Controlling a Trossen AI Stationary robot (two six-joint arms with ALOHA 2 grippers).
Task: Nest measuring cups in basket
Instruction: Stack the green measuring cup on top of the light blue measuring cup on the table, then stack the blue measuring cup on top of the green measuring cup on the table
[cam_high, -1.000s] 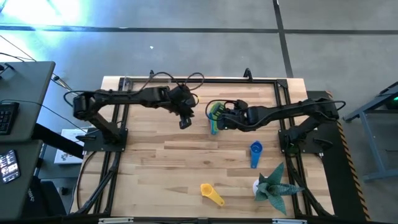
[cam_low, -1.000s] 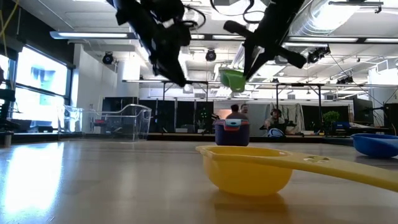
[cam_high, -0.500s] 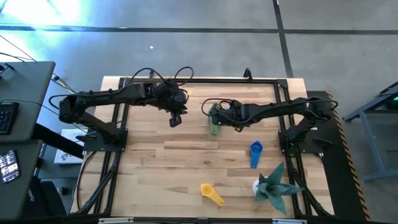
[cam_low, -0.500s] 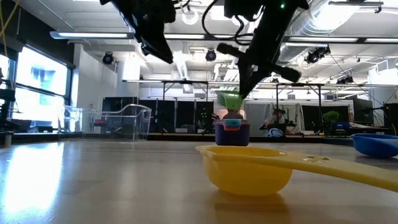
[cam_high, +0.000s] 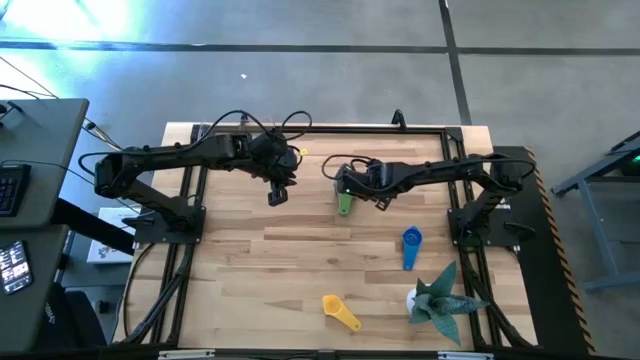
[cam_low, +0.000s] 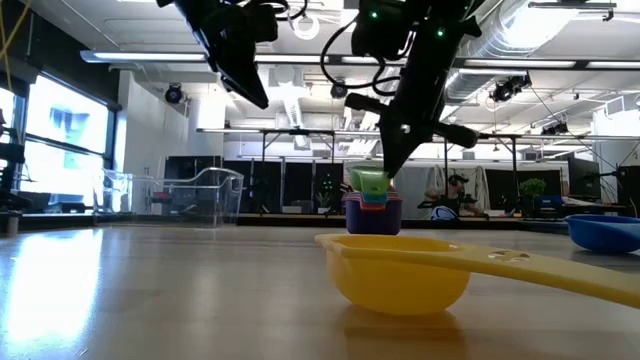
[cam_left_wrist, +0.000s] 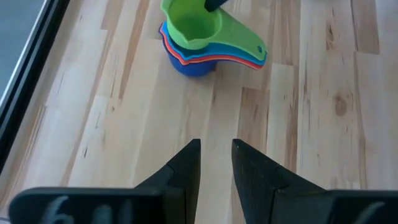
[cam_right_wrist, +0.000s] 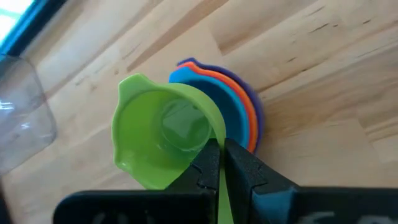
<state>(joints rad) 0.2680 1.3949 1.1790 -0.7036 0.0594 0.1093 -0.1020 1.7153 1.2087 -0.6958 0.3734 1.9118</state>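
Observation:
A green measuring cup (cam_right_wrist: 165, 134) sits on top of a stack of purple, red and light blue cups (cam_low: 373, 213) in the table's far middle. My right gripper (cam_high: 347, 190) is shut on the green cup (cam_low: 368, 181). My left gripper (cam_high: 277, 195) hangs high to the stack's left, slightly open and holding nothing (cam_left_wrist: 216, 162). A dark blue cup (cam_high: 411, 243) and a yellow cup (cam_high: 338, 310) lie on the table nearer the front. The clear basket (cam_low: 190, 195) stands at the far left. My right gripper pinches the green cup's rim wall (cam_right_wrist: 214, 138) between its two fingers; one finger (cam_right_wrist: 207, 163) looks to be inside the bowl, the other outside. It comes slanting down from the table's right. The cup rests slightly tilted in the stack, its handle (cam_left_wrist: 252, 45) free.
A teal spiky plant figure (cam_high: 440, 300) stands at the near right corner. The yellow cup (cam_low: 400, 270) fills the low view's foreground, and the dark blue cup (cam_low: 605, 232) shows at its right edge. Bare wood lies between the stack and the near cups.
My right gripper has come down and a little toward the table's left, lowering the green cup from above the stack into its top. My left gripper has risen and drawn back toward the table's left.

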